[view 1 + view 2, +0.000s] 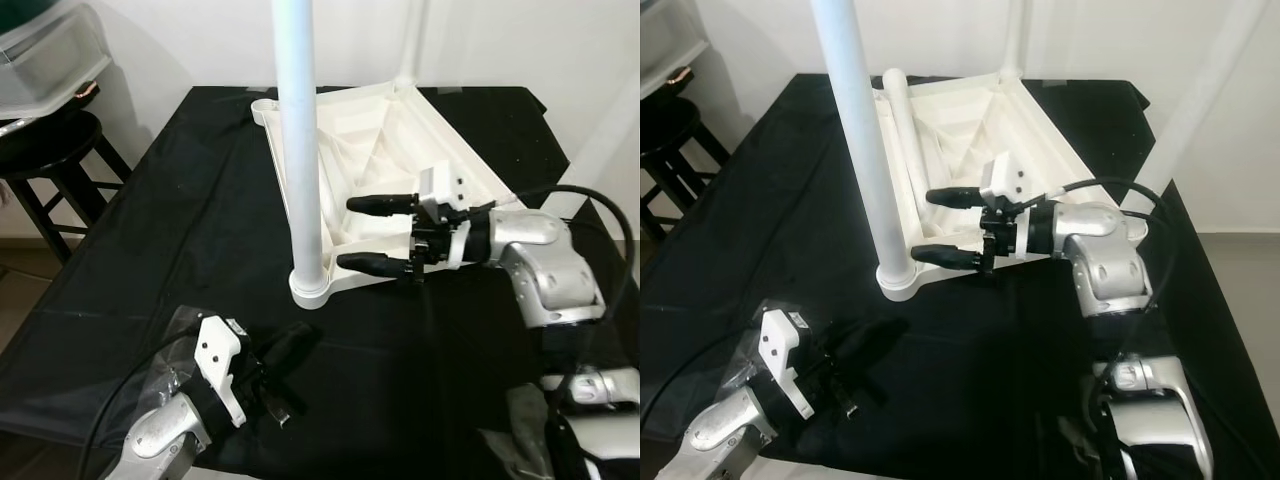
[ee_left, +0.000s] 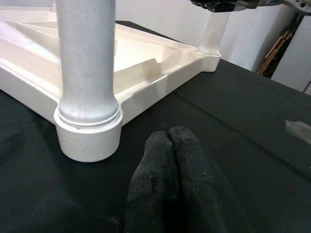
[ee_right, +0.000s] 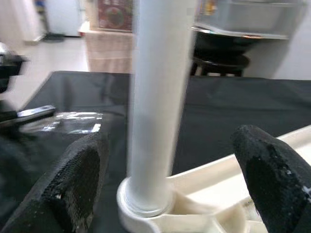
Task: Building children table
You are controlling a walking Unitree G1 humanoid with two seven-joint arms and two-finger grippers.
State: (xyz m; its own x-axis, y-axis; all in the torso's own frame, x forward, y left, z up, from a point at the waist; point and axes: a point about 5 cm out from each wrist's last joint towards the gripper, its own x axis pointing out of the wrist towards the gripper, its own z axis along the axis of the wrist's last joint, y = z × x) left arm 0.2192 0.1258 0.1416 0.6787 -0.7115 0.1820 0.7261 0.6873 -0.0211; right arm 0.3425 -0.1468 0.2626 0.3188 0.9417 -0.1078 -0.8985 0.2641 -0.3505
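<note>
A white children's table top (image 1: 440, 140) lies upside down on the black-covered table (image 1: 200, 220). One white leg (image 1: 300, 130) stands upright in its near-left corner socket (image 2: 90, 133). Other legs rise at the near-right corner (image 2: 213, 29) and the far-right corner (image 1: 1015, 40). My right gripper (image 1: 375, 233) is open over the table top's near edge, just right of the near-left leg (image 3: 158, 97), with nothing between its fingers. My left gripper (image 1: 290, 350) is shut and empty, low over the cloth in front of that socket; its fingertips (image 2: 170, 160) press together.
A black stool (image 1: 50, 150) stands off the table's left side, with a clear plastic bin (image 1: 50, 50) above it. Crinkled clear plastic (image 1: 165, 355) lies on the cloth by my left wrist. A black cable (image 1: 600, 200) loops over my right arm.
</note>
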